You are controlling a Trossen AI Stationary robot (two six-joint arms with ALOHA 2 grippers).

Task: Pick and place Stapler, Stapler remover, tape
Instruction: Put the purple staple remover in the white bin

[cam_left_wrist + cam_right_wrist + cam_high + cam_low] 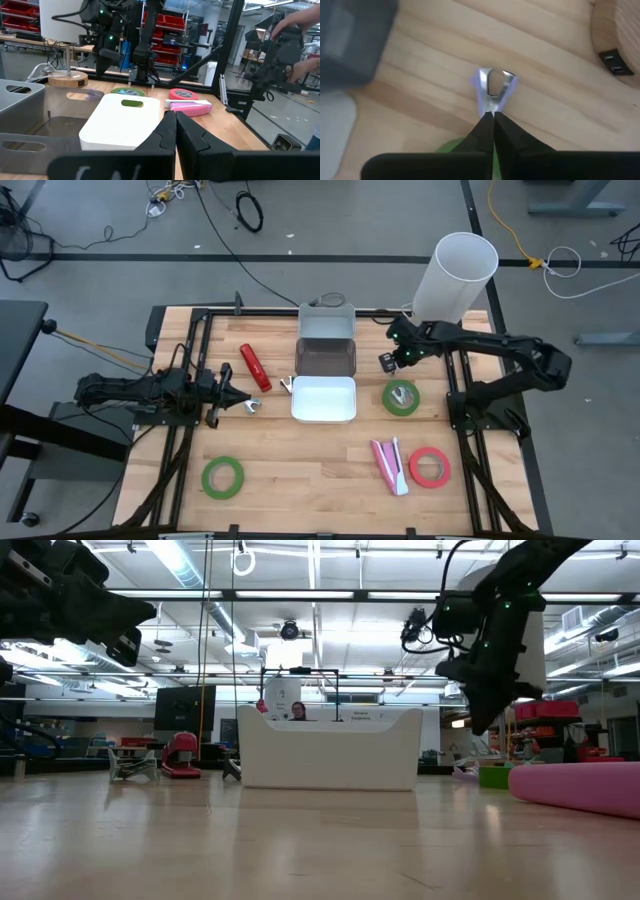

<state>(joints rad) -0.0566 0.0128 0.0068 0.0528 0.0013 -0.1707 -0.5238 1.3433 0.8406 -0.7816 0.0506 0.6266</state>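
Staplers, two: a red stapler (pixel 254 367) lies on the table left of the bins, and a pink stapler (pixel 390 464) lies near the front right, just beside the red tape roll (pixel 429 467).

Staple removers, three visible: one (pixel 287 385) touching or just beside the left edge of the white bin (pixel 323 399); one (pixel 253 407) just ahead of the left gripper (pixel 232 396); and a purple-handled one (pixel 493 91) in the right wrist view, inside the green roll right of the white bin.

Tape rolls, three: a green roll (pixel 401 397) right of the white bin, a second green roll (pixel 222 477) at the front left, and the red roll at the front right.

Bins, three: a grey bin (pixel 327 342) at the table's back centre, a dark see-through bin in front of it, then the white bin.

Grippers: the left gripper is raised at the table's left side, fingers (pixel 172 131) pressed together with nothing between them. The right gripper hangs above the table behind the nearer green roll, its fingers likewise together and empty.

Surface: a light wooden plank table (pixel 310 480) framed by black rails. A white cylinder (pixel 455 275) stands at the back right corner.

Room: grey floor with loose cables (pixel 249 211) behind the table; the low view shows a workshop with ceiling strip lights (pixel 180 565). A person's arm (pixel 303 22) shows at the edge of the left wrist view.
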